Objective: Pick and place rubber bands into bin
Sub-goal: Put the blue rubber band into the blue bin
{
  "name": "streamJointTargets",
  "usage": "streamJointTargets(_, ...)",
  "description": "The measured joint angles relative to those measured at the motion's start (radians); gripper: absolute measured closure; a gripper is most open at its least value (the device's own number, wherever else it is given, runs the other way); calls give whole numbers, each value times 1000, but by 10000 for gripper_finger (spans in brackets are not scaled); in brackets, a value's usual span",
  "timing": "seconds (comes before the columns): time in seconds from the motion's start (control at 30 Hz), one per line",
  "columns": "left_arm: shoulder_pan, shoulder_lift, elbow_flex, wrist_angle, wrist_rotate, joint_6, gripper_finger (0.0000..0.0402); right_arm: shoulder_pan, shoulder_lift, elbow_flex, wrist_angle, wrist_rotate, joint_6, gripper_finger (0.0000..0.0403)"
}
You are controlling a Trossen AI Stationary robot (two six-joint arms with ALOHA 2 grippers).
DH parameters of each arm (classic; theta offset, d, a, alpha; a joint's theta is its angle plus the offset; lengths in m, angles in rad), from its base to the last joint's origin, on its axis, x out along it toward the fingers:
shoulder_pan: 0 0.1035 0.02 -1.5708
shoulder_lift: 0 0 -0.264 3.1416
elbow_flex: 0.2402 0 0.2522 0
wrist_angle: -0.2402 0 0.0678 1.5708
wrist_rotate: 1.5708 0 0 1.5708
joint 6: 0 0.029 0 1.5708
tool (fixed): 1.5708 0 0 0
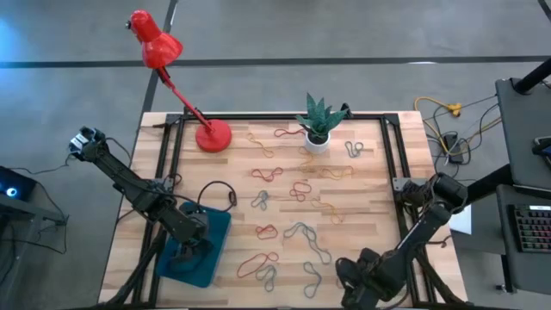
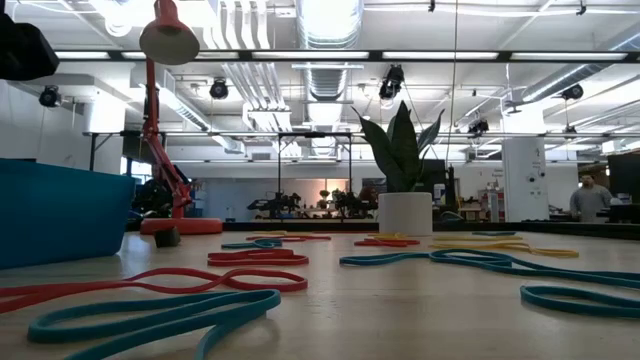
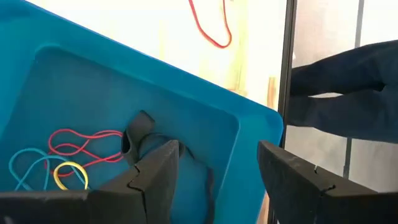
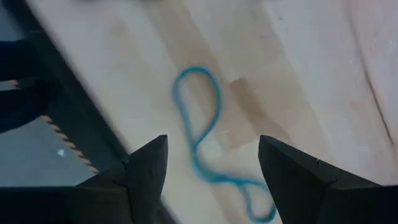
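The left gripper (image 3: 214,180) is hanging half open and empty over the bin (image 1: 215,228), near the table's left edge. The right gripper (image 4: 211,180) is hovering part open above a teal rubber band (image 4: 202,124) lying stretched out.

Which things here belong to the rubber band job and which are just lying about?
Job: rubber bands scattered on the table, three already in the bin; left gripper over it, right gripper above a blue band.
Bystanders: red lamp, potted plant, black cable.

bin (image 2: 50,215) at left | rubber bands (image 2: 150,310) strewn (red, teal, yellow) | plant pot (image 2: 405,213) behind
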Motion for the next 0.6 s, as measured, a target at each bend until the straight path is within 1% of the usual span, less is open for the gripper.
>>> streamJointTargets(0.17,0,0,0,0,0,-2,199,-1,1,-85,80,3,-9,168)
streamJointTargets(0.3,0,0,0,0,0,-3,199,2,1,-106,94,4,-13,171)
streamJointTargets(0.37,0,0,0,0,0,-3,199,4,1,-111,98,22,-25,173)
streamJointTargets(0.43,0,0,0,0,0,-2,199,4,0,-122,130,45,-39,175)
streamJointTargets(0.6,0,0,0,0,0,-2,199,4,0,-176,221,51,-53,177)
